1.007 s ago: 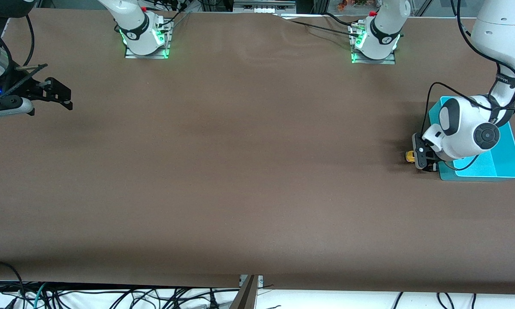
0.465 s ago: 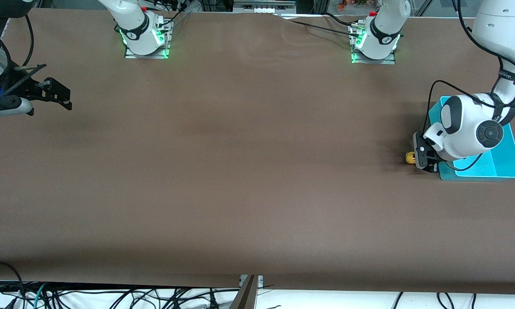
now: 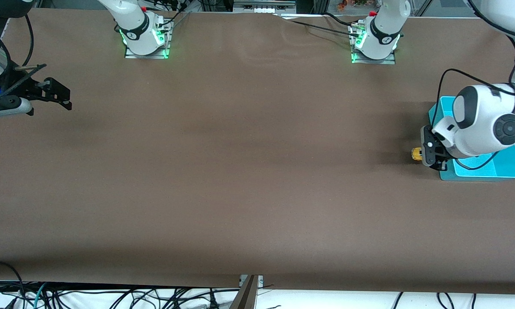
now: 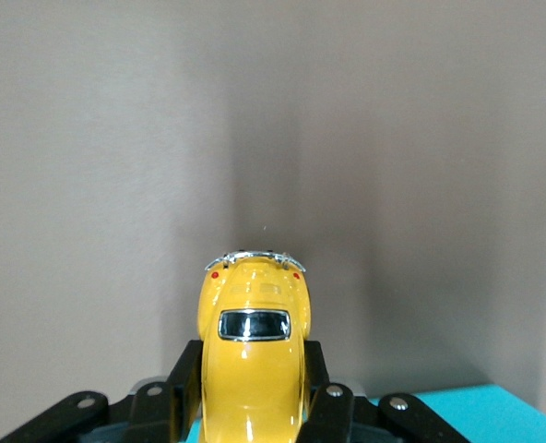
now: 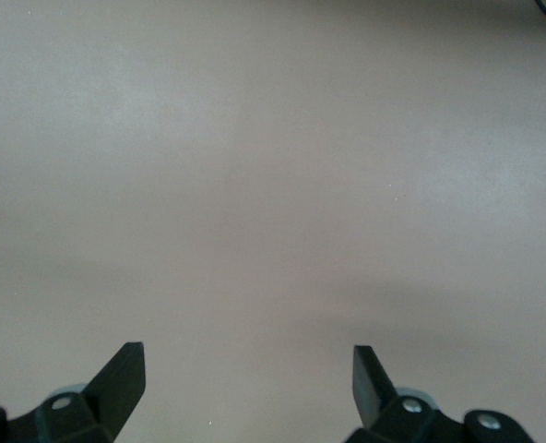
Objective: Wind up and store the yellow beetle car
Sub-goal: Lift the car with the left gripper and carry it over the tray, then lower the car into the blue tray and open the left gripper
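Observation:
The yellow beetle car [image 4: 253,355] is clamped between the black fingers [image 4: 328,406] of my left gripper [image 4: 252,406], its rear window and bumper pointing away from the wrist. In the front view the car [image 3: 417,154] shows as a small yellow spot at the gripper [image 3: 424,155], held well above the table beside the edge of the teal tray [image 3: 508,169] at the left arm's end. My right gripper [image 5: 248,374] is open and empty over bare table at the right arm's end [image 3: 62,96], where that arm waits.
The teal tray's corner [image 4: 476,415] shows under the left gripper. The brown table [image 3: 240,171] spreads between the arms. The two arm bases [image 3: 143,38] stand along the table's edge farthest from the front camera. Cables hang below the nearest edge.
My left gripper has carried the car a little toward the teal tray and well up. The right arm has not moved.

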